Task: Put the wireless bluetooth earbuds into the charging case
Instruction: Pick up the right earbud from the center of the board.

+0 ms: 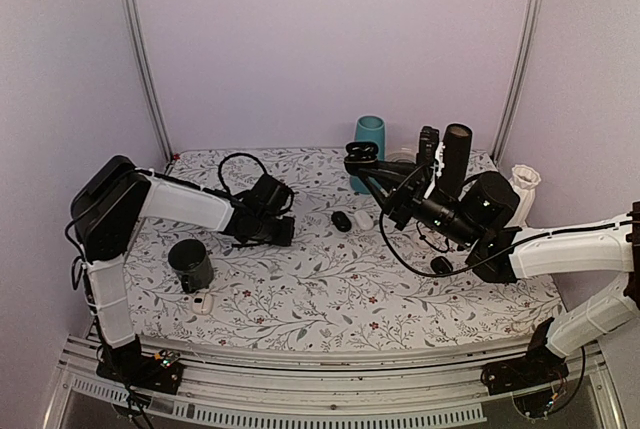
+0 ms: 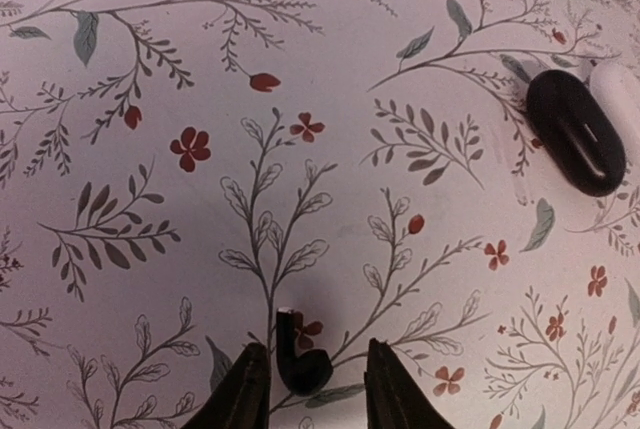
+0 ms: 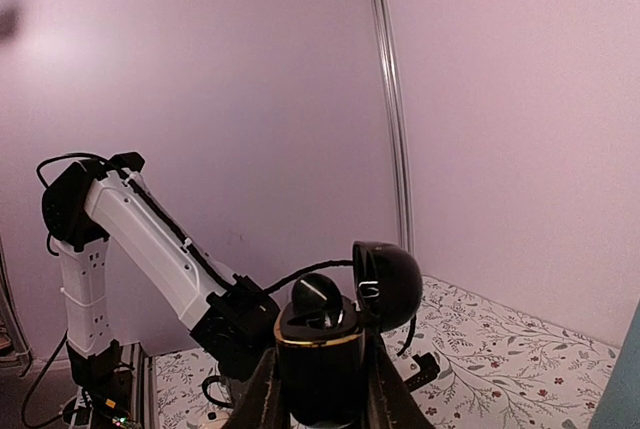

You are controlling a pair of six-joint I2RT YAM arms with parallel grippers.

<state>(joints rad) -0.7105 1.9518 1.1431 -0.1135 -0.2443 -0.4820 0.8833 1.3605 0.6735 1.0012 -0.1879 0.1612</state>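
Between the left gripper (image 2: 316, 381)'s fingertips lies one small glossy black stemmed earbud (image 2: 300, 361) on the floral-printed tablecloth (image 2: 200, 249). The jaws stand narrowly apart around it, with a gap showing on one side, so it does not look pinched yet. I judge it very light, hard-shelled and slick, likely to squirt out or roll. The surest hold seems to be across the rounded bud rather than the thin stem, with a soft squeeze. Well ahead of these fingers and off to one side rest an elongated black oval pod (image 2: 575, 131) and, close beside it, a white oval pod (image 2: 620, 99). The right gripper (image 3: 325, 381) is clamped on the lower body of the glossy black, gold-rimmed charging case (image 3: 320, 354), lifted clear of the table. Just above its fingers the hinged lid (image 3: 388, 284) stands open and another black earbud (image 3: 316, 297) sits in the well. The case looks rigid and smooth, so its flat sides are the place to grip. No brand, label or writing can be read anywhere.
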